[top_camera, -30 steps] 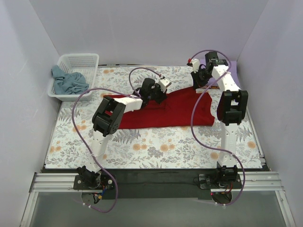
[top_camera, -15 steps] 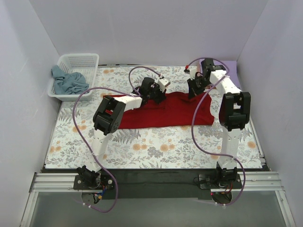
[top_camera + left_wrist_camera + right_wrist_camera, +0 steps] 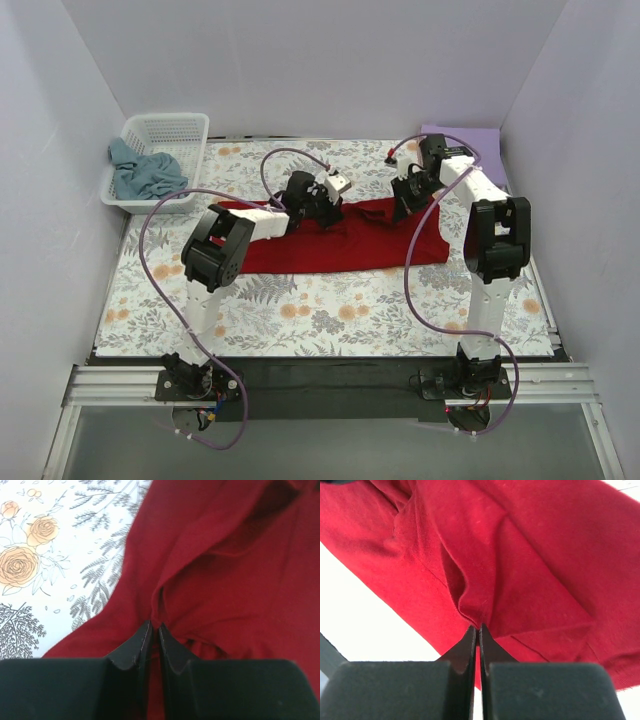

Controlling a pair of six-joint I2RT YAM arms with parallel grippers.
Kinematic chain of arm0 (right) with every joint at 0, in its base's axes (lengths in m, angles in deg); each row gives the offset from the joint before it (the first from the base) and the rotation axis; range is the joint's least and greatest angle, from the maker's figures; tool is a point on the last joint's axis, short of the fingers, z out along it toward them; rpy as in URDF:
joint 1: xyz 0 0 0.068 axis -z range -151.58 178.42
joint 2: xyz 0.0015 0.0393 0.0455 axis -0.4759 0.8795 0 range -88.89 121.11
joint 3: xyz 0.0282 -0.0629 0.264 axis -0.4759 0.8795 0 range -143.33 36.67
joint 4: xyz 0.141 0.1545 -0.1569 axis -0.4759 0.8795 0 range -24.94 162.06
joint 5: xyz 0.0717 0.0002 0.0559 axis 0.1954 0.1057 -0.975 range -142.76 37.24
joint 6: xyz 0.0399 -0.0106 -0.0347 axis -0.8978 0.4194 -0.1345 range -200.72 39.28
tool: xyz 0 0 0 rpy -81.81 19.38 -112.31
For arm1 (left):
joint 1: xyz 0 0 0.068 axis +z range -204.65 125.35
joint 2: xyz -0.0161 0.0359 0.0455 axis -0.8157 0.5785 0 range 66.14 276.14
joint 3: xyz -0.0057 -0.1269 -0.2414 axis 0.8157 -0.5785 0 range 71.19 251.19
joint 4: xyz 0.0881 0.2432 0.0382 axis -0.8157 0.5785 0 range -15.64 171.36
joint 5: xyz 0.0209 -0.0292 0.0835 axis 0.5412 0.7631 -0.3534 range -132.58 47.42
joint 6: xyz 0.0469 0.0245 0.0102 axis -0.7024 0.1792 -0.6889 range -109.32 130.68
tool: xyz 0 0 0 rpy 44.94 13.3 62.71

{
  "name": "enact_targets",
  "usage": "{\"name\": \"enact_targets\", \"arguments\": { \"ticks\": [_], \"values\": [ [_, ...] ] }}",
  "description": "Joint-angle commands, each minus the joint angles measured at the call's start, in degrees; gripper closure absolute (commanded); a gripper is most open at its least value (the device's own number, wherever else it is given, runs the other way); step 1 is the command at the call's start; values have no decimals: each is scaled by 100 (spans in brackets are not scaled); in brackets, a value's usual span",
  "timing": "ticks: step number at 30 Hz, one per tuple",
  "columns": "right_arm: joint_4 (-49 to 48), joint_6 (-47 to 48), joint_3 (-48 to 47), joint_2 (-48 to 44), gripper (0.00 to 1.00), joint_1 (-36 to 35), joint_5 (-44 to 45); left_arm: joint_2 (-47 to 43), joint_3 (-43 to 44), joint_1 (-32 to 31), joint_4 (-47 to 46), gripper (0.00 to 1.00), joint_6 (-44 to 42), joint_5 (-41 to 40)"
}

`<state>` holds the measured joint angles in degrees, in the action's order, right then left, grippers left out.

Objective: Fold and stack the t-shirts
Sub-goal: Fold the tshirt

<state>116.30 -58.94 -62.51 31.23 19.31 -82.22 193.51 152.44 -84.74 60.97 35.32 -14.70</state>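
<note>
Only the overhead view shows the dusty blue-grey cloth t-shirt (image 3: 145,176) bunched in the white plastic lattice basket (image 3: 172,126) and the pale lavender cloth t-shirt (image 3: 488,140) at the far right corner. Up close, the left jaws, almost together, and the right jaws, tight together, each pinch a fold of the deep red cloth t-shirt (image 3: 340,245) lying across the floral-print table cloth (image 3: 330,312), pale walls (image 3: 330,60) around.
</note>
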Motion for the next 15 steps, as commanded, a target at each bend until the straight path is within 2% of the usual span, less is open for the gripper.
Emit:
{"name": "enact_targets", "arguments": {
  "ticks": [1,6,10,15],
  "values": [
    [35,168,-23,-533,99,40,132,-906,-407,47,-348,91,-476,586],
    [87,361,47,-630,99,40,221,-995,-575,47,-437,89,-960,561],
    [114,493,179,-700,99,49,264,-1047,-654,47,-375,82,-1557,631],
    [123,669,521,-858,99,49,291,-1250,-865,38,-305,82,-2120,877]
  ]
}}
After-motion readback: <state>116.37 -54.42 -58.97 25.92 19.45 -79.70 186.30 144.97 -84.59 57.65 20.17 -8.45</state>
